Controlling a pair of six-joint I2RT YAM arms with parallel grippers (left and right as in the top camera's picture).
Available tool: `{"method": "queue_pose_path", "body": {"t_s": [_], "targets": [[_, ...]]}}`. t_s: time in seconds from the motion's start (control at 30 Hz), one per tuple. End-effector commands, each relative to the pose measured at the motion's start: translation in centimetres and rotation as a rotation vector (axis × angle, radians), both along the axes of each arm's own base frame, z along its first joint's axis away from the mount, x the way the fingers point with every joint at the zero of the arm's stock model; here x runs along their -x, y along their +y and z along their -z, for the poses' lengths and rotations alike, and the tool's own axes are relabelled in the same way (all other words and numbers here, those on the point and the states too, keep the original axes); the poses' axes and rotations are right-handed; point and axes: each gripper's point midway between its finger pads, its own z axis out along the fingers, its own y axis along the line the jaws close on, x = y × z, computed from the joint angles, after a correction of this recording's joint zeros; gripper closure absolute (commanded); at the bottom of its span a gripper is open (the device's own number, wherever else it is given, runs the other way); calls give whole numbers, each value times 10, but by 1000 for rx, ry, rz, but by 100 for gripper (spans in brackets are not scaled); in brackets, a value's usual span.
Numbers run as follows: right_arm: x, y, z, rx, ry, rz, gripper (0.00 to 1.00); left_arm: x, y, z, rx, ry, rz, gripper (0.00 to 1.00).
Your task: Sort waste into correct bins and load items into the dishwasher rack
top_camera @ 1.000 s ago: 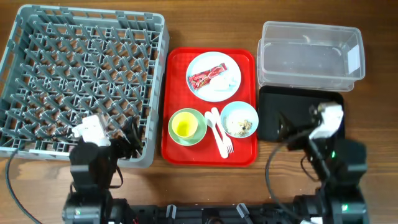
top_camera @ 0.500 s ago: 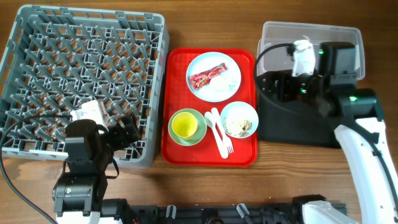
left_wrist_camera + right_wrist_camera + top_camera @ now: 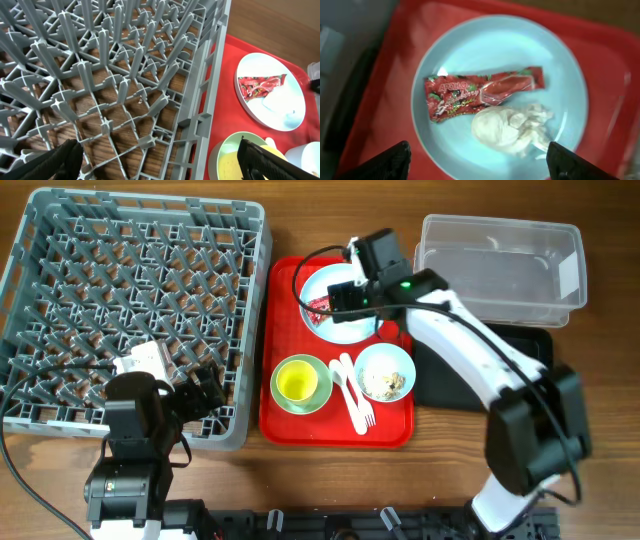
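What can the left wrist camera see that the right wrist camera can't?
Only the left wrist camera shows the grey rack clearly, the green bowl with the yellow cup in it, and the left fingers. Only the right wrist camera shows the right fingers, spread wide. Both show the blue plate on the red tray, holding the red wrapper and the white tissue.

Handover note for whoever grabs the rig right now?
Left claw open over the dishwasher rack.
Right claw open above the plate, which carries the wrapper and tissue.
Also on the red tray: blue bowl with food scraps, green bowl holding the yellow cup, white cutlery.
Nothing binned or racked yet.
Left: waste into clear tub and black tray, dishes into rack.
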Motion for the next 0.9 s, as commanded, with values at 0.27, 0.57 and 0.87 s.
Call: {"method": "queue_pose_path", "body": {"t_s": [0.27,0.57,0.87], "targets": [[11,-4,75,31,198,162,87,-3,3,-10,-11,-24,-8,0],[-37,-150,-100,28,-235,530,78,-3,3,-10,-11,-24,-8,0],[-59,-167,-117,-174,-267,448,25,-3,3,-10,-11,-24,-8,0]]}}
